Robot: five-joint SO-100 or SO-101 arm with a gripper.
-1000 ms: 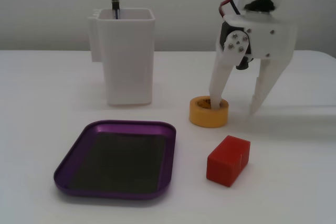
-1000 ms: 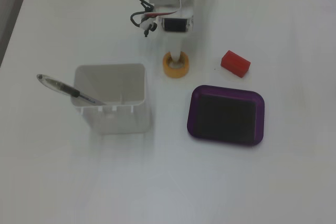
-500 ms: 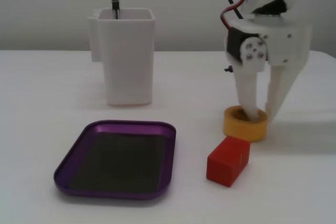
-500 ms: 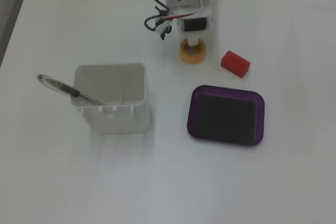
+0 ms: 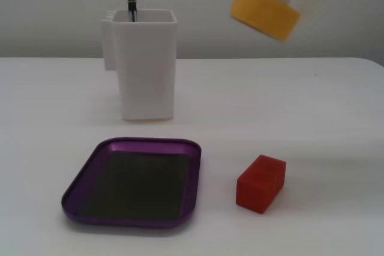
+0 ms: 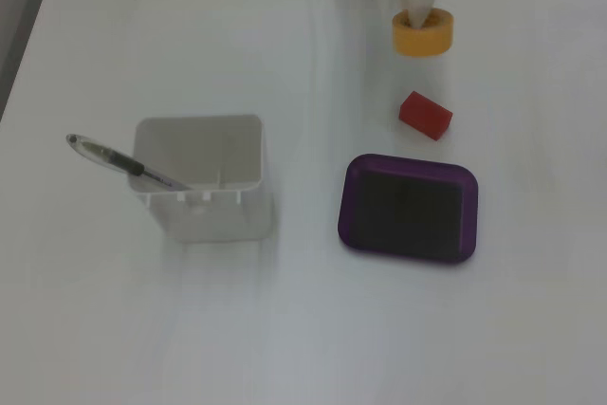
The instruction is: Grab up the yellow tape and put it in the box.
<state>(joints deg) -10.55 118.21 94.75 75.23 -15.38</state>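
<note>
While the yellow tape (image 5: pixel 264 12) hangs tilted in the air, clear of the table, the white gripper (image 6: pixel 417 9) grasps it with one finger through the core. The carry step is in hand. The box (image 5: pixel 191 178) lies empty, beyond the red block (image 5: pixel 261 183) from the tape. The next move calls for travel over the red block to above the box, then lowering and release.
</note>
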